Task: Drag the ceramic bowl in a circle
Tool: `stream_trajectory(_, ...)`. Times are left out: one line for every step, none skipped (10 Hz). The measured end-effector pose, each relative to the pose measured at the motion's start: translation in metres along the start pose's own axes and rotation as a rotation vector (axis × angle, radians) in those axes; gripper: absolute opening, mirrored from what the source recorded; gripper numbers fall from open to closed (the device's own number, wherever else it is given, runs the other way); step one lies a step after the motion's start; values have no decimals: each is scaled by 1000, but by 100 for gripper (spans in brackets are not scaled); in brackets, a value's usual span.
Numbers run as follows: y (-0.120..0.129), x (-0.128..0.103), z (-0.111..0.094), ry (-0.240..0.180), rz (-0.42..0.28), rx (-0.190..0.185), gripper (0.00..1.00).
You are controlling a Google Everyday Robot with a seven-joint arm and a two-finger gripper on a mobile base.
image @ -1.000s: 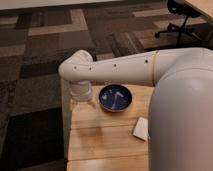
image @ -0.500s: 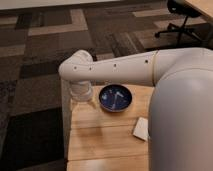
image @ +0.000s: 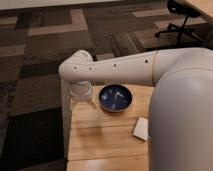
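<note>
The ceramic bowl is small, round and shallow, glossy dark blue with pale streaks inside. It sits on the wooden table near its far edge. My white arm reaches from the right across the view, and the wrist bends down just left of the bowl. The gripper hangs below the wrist at the table's far left corner, close beside the bowl's left rim. I cannot tell whether it touches the bowl.
A small white flat block lies on the table to the right of the bowl, next to my arm's wide body. Patterned dark carpet surrounds the table. An office chair base stands at the back right.
</note>
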Motion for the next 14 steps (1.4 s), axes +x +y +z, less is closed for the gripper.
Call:
stream_trajectory(0,0,0,0,0,0,65)
stream_trajectory(-1,-1,-1,-2,2,-1,65)
stream_trajectory(-3,-2,-2,-5,8,0,65)
stream_trajectory(-14,-7,-5,-17,24,9,65)
stream_trajectory(-22,-11,-7,-26,30,18,65)
stream_trajectory(-25,-13,-8,-30,29,21,65)
stream_trajectory(-32,-18,-9,-37,24,30,65)
stream_trajectory(-36,-20,-8,-37,22,34,65)
stream_trajectory(-44,-24,-7,-44,17,43,65)
stream_trajectory(-55,-31,-5,-58,10,58,65)
stream_trajectory(-65,-38,-4,-72,3,71,65)
stream_trajectory(-71,-42,-3,-76,0,74,65)
stream_trajectory(-76,-46,-3,-78,-3,76,65)
stream_trajectory(-79,-52,-1,-76,-7,70,65)
